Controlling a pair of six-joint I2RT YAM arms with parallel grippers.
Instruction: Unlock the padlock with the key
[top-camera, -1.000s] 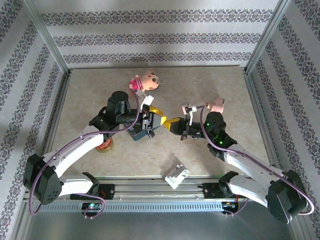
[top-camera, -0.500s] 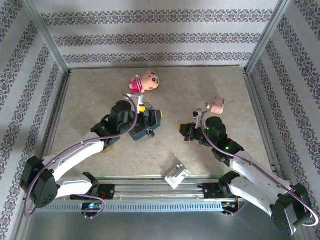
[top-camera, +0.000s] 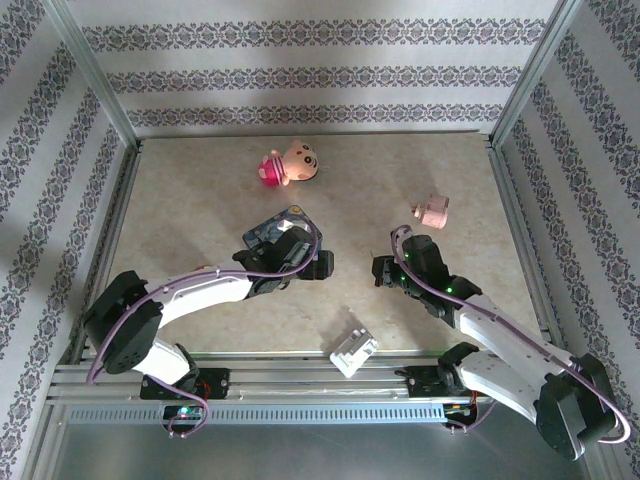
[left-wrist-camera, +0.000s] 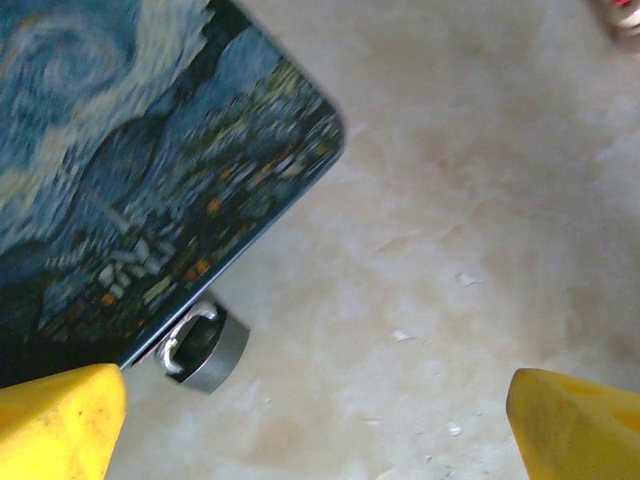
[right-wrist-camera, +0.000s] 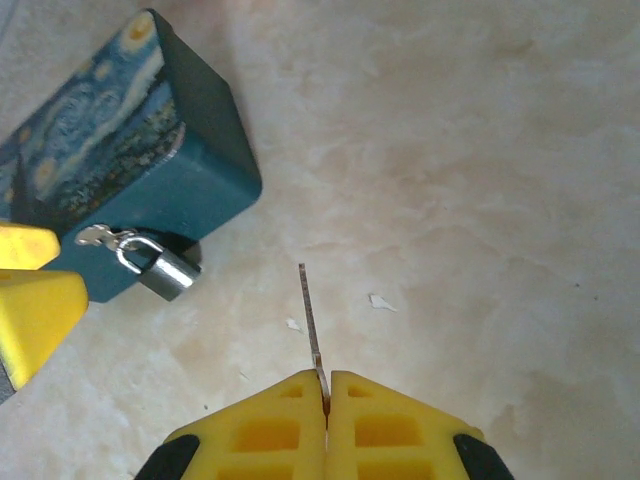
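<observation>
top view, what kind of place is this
Probably a lab robot cell: aluminium frame posts holding wallpaper-printed panels, left arm and right arm bolted to a rail at the tabletop's near edge.

Bright, even light, soft shadows, wrist views slightly blurred.

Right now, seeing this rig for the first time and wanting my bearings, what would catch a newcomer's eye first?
The Starry Night tin at mid-table stands out, with the tiny padlock hooked to a clasp on its side. Nearby, the right hand is shut on the thin key, apart from the padlock. A pink toy figure lies toward the far wall.
</observation>
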